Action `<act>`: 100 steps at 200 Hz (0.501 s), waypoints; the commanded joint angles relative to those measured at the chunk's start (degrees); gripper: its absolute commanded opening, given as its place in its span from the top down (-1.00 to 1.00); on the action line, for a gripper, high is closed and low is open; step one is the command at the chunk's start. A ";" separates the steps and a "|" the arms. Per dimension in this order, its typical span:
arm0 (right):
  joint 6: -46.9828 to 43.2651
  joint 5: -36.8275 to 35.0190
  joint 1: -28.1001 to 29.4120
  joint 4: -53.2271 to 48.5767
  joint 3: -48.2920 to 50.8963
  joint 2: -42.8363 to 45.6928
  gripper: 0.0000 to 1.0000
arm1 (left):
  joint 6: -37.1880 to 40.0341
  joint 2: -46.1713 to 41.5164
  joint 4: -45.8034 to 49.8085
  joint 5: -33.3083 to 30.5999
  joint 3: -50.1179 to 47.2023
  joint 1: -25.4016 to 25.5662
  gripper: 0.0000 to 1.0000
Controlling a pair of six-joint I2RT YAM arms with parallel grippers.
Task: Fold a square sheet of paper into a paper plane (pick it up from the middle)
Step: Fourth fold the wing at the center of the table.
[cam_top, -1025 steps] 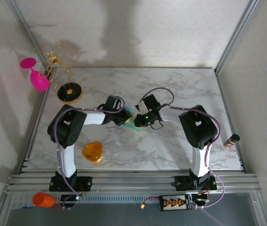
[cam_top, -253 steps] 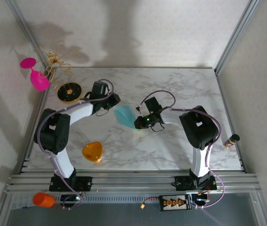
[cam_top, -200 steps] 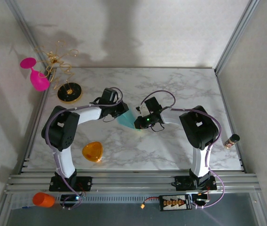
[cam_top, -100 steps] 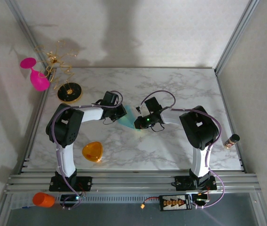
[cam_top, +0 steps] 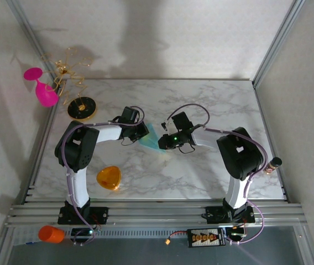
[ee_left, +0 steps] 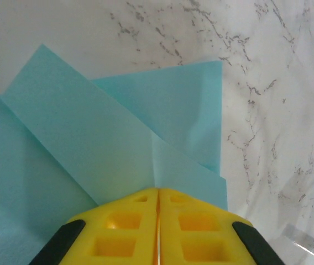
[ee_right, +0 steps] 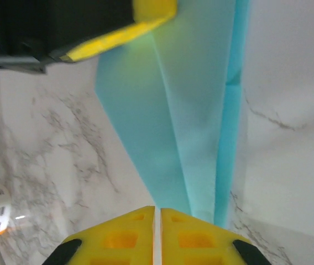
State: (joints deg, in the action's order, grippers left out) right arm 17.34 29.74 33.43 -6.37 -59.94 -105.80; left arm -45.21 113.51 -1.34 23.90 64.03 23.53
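Pink and tilted, a stemmed glass leans at the far left corner, outside the aluminium rail; what it contains I cannot tell. An orange cup is by the front rails at the near left, and a small dark bottle sits at the right edge. The folded paper is near the middle of the table, between the two wrists. The left jaws are closed, their yellow fingers pressed together with only a hairline between them, and a crease of the folded paper runs straight into that line, so they pinch it. The right jaws are slightly open, their yellow fingers pointing at the narrow end of the folded paper from the opposite side. White marble with grey veins stretches behind and to the right of the arms. A wire stand on a black round base is near the far left, and an orange rounded triangle lies in front of the left arm. The sheet is thin, matt teal, with sharp diagonal flaps overlapping.
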 commanded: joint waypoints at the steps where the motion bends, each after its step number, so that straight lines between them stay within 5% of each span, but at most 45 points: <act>1: 2.90 -0.77 0.39 1.88 -1.92 0.42 0.76 | 0.49 2.38 3.02 -2.30 0.74 -0.59 0.80; 100: 2.87 -4.08 1.90 -1.42 -9.74 -8.48 0.85 | 0.85 2.23 3.56 -1.83 0.57 -0.41 0.80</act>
State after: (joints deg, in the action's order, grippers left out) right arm 19.62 28.18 35.09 -5.80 -67.53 -112.75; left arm -45.19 114.02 -1.39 23.94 64.51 23.53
